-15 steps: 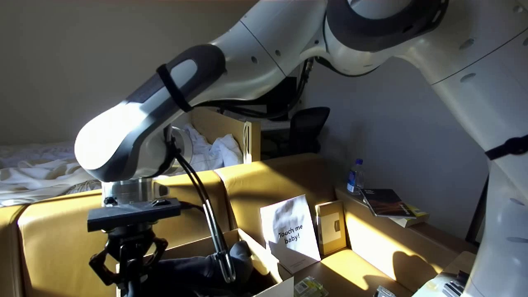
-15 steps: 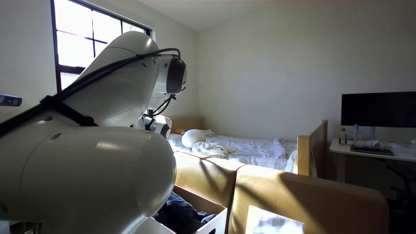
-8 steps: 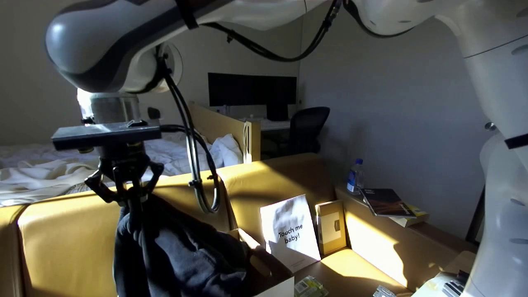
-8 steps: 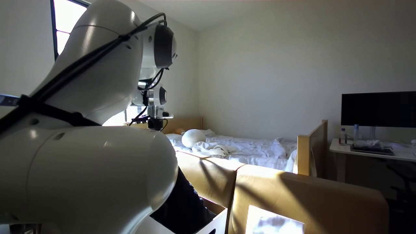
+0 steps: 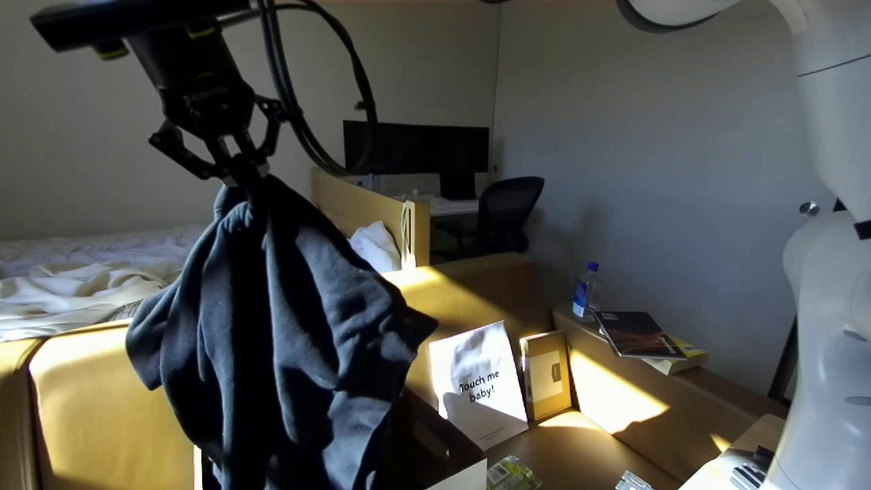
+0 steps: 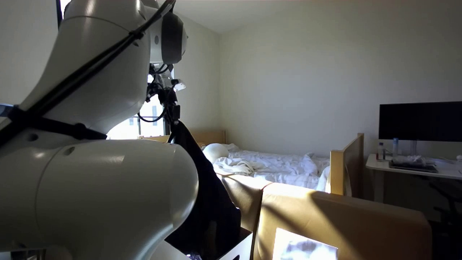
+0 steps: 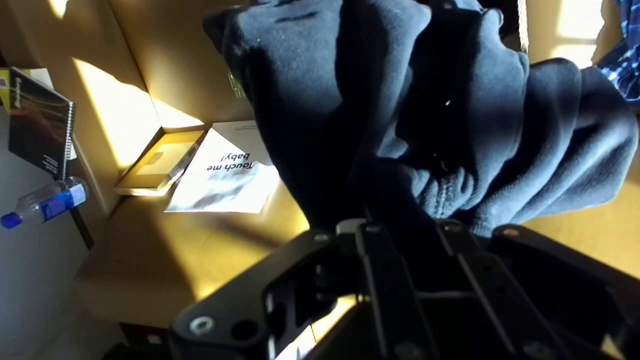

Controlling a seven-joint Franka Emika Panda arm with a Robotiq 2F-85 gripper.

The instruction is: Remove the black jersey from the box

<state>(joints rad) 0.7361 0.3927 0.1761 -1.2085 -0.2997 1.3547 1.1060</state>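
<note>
My gripper (image 5: 246, 178) is shut on the upper part of the black jersey (image 5: 326, 340) and holds it up in the air. The jersey hangs in long folds and looks dark blue-grey where light falls on it. In an exterior view the gripper (image 6: 175, 121) holds the jersey (image 6: 207, 202), whose lower part is within the outline of the box (image 6: 241, 249). The box (image 5: 466, 476) is partly hidden behind the jersey; the jersey's bottom end is out of view. In the wrist view the jersey (image 7: 310, 80) spreads out from between the fingertips of the gripper (image 7: 400, 222).
The box stands by a tan sofa (image 5: 102, 395). A "Touch me baby!" sheet (image 5: 476, 388) and a smaller carton (image 5: 546, 378) lean right of it. A bottle (image 5: 586, 292) and notebook (image 5: 639, 335) lie on the armrest. Blue checked cloth (image 7: 625, 65) shows in the wrist view.
The gripper has risen a long way from low at the box, lifting the jersey with it. The jersey now hangs much higher and more stretched out; the gripper has tilted slightly.
</note>
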